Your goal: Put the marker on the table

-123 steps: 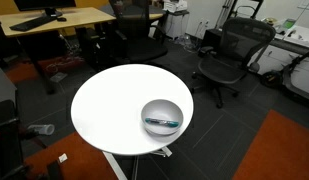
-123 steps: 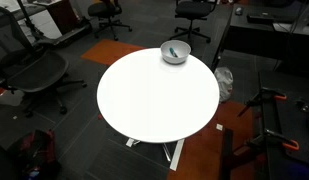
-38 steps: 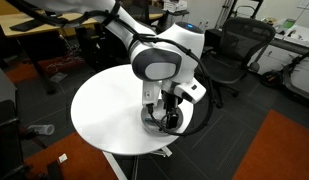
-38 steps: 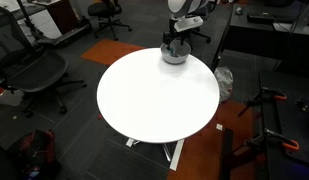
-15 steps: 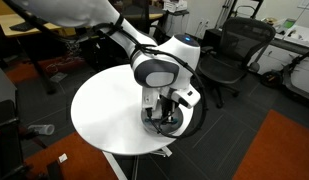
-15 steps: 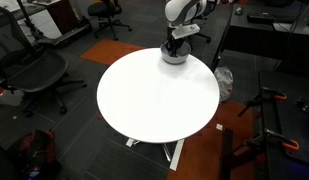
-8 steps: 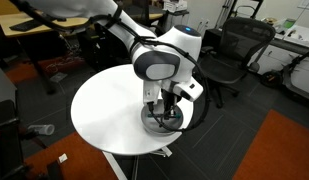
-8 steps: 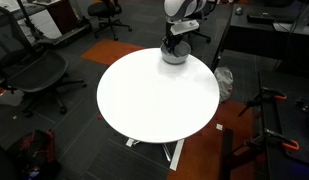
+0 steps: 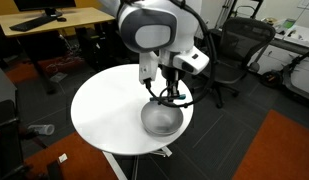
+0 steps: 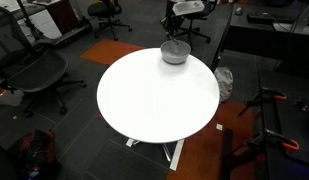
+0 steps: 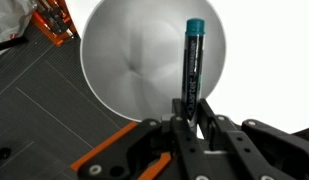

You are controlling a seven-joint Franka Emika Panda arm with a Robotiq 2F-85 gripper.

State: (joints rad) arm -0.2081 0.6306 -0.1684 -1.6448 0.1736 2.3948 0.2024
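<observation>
Right, notes from the console. The tool [image 11: 191, 128] is closed down on the marker [image 11: 192, 65]. In the wrist view the jaws stand narrow, pinching the dark lower end of the stick, and the teal cap [image 11: 195, 27] points away from the tool.

- Marker: in the tool's grip and off the desk [image 9: 104, 110]. In the wrist view its capped upper part lies across the inside of the silver bowl [image 11: 134, 60], right of the bowl's centre.
- In both exterior views the tool [image 9: 166, 96] [image 10: 175, 34] hangs directly above the bowl [image 9: 162, 120] [image 10: 175, 53], with no clear gap between fingertips and rim. I read the marker as clear of the bowl, though it is too slim in those views for me to be sure.
- Bowl: upright on the round white desk [image 10: 154, 100], close to its edge, with bare white top over the rest.
- Arm [image 9: 154, 30]: the white body comes down steeply from the top of the picture, with the wrist over the bowl.
- Surroundings: a black office chair [image 9: 232, 55] beyond the desk, dark floor, and orange carpet [image 9: 284, 150] at the corner. In the wrist view dark grey floor shows beside the tool
</observation>
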